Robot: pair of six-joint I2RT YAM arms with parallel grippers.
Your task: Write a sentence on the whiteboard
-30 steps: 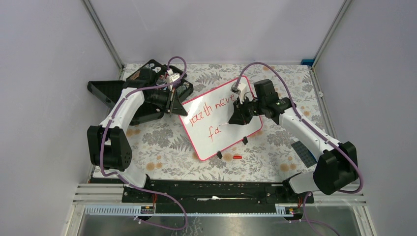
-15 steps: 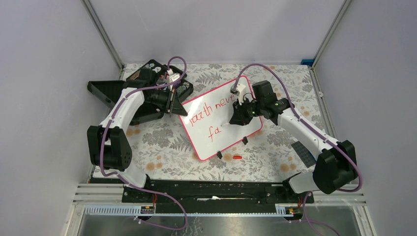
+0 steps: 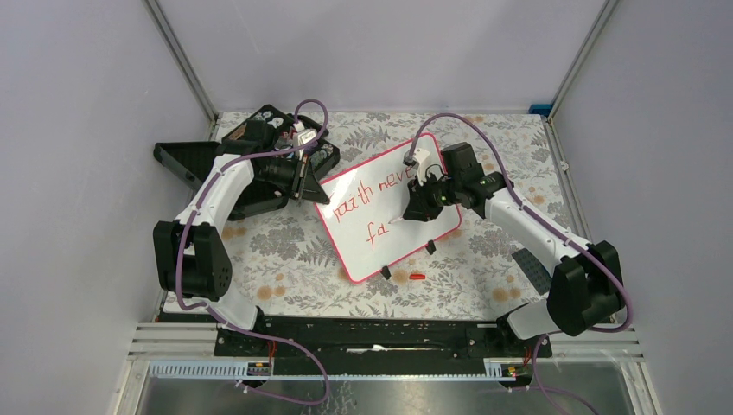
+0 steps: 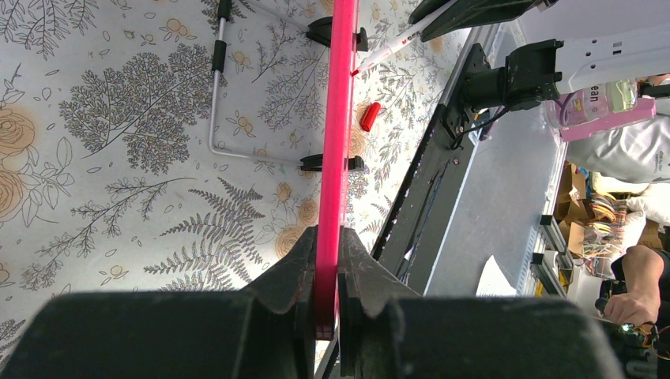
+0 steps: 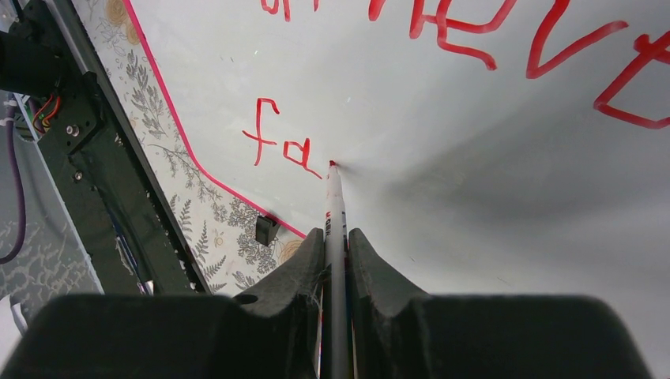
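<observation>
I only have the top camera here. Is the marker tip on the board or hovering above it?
Observer: It looks to be on it. The right wrist view shows the marker tip meeting the board just right of the "fa", with its shadow converging on the tip.
Operator: And is the left gripper really holding the board?
Observer: Yes. In the left wrist view the left gripper is shut on the red rim, which is seen edge-on.
Operator: How does the marker sit in the right gripper?
Observer: It is clamped in the right gripper and points straight out from that camera.
</observation>
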